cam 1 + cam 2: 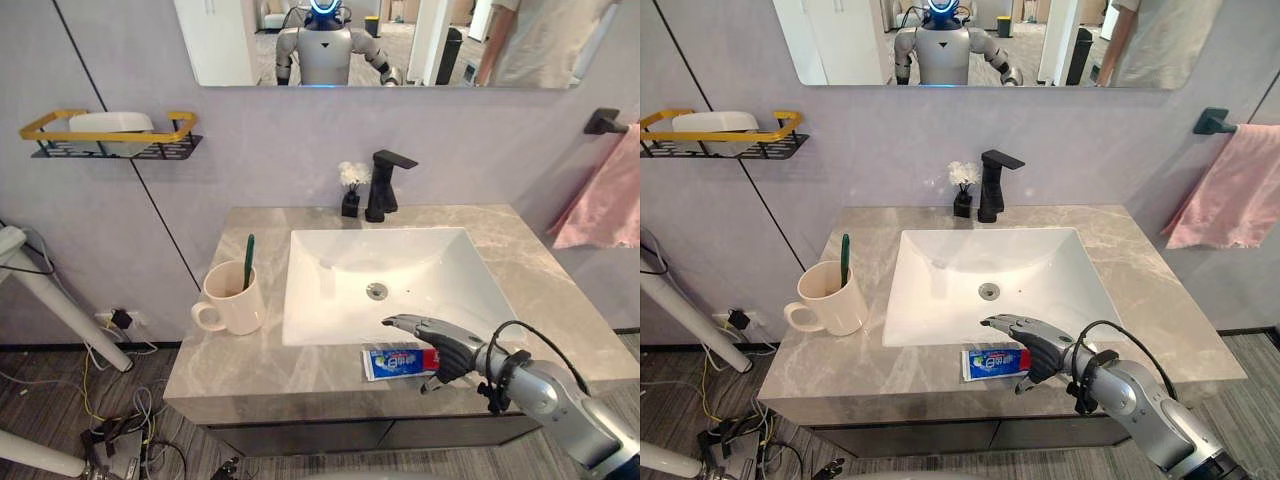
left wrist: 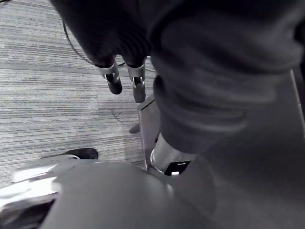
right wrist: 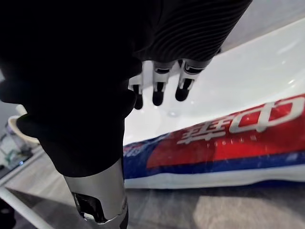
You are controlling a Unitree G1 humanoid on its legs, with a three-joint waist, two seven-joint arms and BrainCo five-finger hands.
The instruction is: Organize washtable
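Observation:
A red, white and blue toothpaste tube (image 1: 395, 361) lies flat on the grey washtable (image 1: 250, 370), on the strip between the sink (image 1: 330, 260) and the front edge. My right hand (image 1: 445, 345) hovers just over its right end. The fingers (image 3: 157, 88) reach out straight toward the basin and the thumb (image 3: 97, 195) hangs down on the near side, so the hand is open and not closed on the tube. A cream mug (image 1: 232, 298) with a green toothbrush (image 1: 248, 262) stands left of the sink. My left hand (image 2: 114, 78) hangs relaxed over the floor.
A black faucet (image 1: 383, 185) and a small black vase of white flowers (image 1: 351, 190) stand behind the sink. A yellow-rimmed wall shelf (image 1: 110, 135) holds a white dish at the left. A pink towel (image 1: 610, 195) hangs at the right. A person shows in the mirror (image 1: 540, 40).

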